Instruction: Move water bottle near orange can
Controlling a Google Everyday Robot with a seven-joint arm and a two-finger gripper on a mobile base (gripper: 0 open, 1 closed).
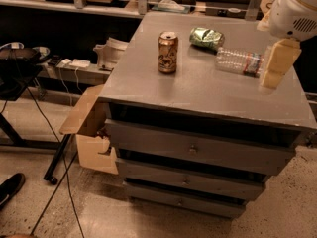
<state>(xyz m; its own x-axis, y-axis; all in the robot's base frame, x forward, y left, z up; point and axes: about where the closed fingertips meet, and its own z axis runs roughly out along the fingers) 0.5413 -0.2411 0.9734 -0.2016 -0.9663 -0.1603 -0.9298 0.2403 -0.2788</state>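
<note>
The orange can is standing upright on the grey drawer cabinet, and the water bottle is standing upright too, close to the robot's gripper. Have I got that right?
Not quite. The water bottle is lying on its side, not standing, as the camera view shows. The rest holds: the orange can stands upright on the grey drawer cabinet, and the bottle is close to the gripper.

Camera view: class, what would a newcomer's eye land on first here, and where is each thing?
The orange can stands upright mid-top on the grey drawer cabinet. To its right lie a dented green can and the water bottle on its side. The pale gripper hangs by the bottle, at the top's right edge.
</note>
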